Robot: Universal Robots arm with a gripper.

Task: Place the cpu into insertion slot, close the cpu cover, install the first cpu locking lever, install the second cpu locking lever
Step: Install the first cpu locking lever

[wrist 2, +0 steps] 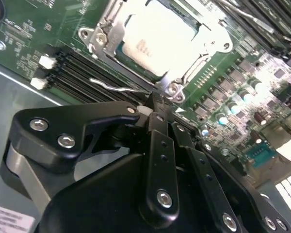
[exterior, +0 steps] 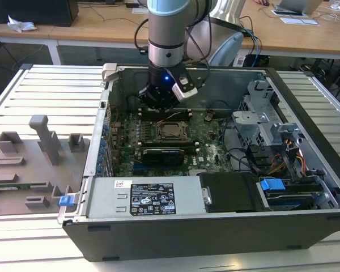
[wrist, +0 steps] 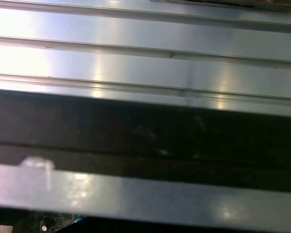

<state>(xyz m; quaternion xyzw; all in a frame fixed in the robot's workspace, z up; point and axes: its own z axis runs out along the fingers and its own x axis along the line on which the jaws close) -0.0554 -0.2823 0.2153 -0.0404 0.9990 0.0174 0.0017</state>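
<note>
Already the small silvery square cpu [wrist 2: 157, 41] lies under the thin silver-grey metal cpu cover [wrist 2: 203, 26]; the black claw [wrist 2: 153, 108], fingers together, hovers just beside its corner.

— What sort of place is this?

— A robotics lab or test workshop. An open computer case [exterior: 215, 187] lies on a slatted metal worktop [exterior: 45, 90], with a robot arm [exterior: 169, 34] reaching down into it.

— Anything else that shows it?

— On the exterior view's left sits a grey fixture plate [exterior: 28, 170] with upright holders. On the far side stand wooden desks [exterior: 102, 25] with papers [exterior: 297, 20] and loose cables [exterior: 252, 39] hanging down, like a shared engineering room.
</note>
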